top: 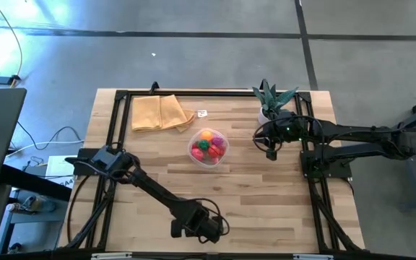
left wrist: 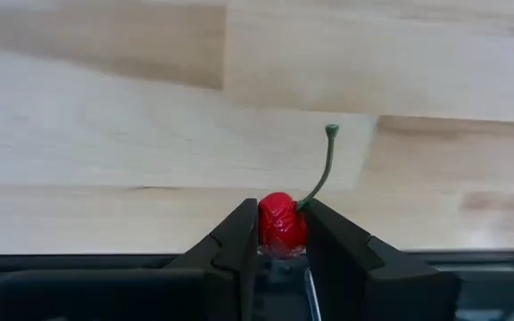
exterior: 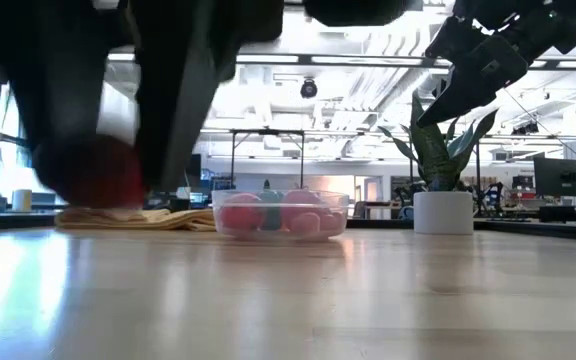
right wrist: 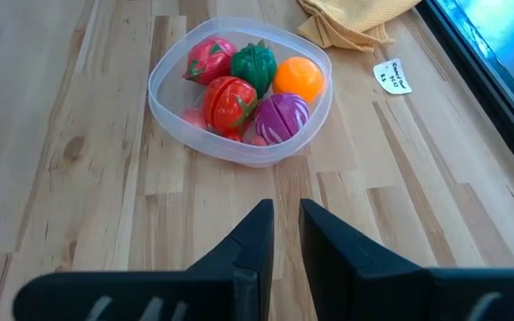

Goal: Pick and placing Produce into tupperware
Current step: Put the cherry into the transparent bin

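My left gripper point(top: 193, 230) hangs near the table's near edge, shut on a small red cherry point(left wrist: 281, 223) with a thin green stem point(left wrist: 322, 174). In the low view it is the big dark shape at left, with the cherry point(exterior: 103, 175) showing as a red blur. The round clear tupperware point(top: 208, 148) stands on its base mid-table and holds several produce pieces point(right wrist: 239, 89): red, green, orange and purple. My right gripper point(right wrist: 286, 227) waits at the right, above the table beside the tupperware point(right wrist: 163, 98). It is slightly open and holds nothing. My left gripper pinches the cherry's round red body point(left wrist: 270, 230) between its two fingers point(left wrist: 239, 241), which point steeply down. The stem sticks out past the fingertips, curving away. In the low view the cherry hangs above the table top, clear of it.
A potted spiky plant point(top: 269, 101) in a white pot point(exterior: 443, 212) stands at the far right, close to my right arm. A folded yellow cloth point(top: 159, 113) and a small paper tag point(top: 202, 113) lie at the far side. Black rails point(top: 114, 144) frame the table's edges.
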{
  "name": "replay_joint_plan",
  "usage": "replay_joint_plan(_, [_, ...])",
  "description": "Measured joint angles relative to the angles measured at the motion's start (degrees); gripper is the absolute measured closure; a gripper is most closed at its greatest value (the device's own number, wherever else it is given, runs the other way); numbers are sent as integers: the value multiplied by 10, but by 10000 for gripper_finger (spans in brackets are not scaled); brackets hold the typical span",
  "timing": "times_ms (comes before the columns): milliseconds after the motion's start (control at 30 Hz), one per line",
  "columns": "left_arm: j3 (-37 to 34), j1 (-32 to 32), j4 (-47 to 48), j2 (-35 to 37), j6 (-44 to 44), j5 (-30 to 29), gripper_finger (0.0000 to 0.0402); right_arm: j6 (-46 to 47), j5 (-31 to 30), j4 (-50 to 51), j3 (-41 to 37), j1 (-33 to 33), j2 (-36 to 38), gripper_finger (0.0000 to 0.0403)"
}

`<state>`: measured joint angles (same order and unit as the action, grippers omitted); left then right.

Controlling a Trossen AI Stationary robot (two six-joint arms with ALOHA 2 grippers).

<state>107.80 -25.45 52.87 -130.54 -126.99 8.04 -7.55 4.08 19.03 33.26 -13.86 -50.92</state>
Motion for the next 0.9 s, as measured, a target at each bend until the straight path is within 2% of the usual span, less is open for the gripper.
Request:
replay_joint_plan(300, [123,12,194,0,51,-70,323,0,0,0,0,0,0,357])
replay_joint_plan(567, [242,77,367,0,210,-109,323,0,0,0,0,0,0,357])
replay_joint_plan(667, [263,114,367,2,287,-108,323,0,0,0,0,0,0,357])
replay_joint_plan(900, [265,217,372,26,483,-108,323,0,0,0,0,0,0,357])
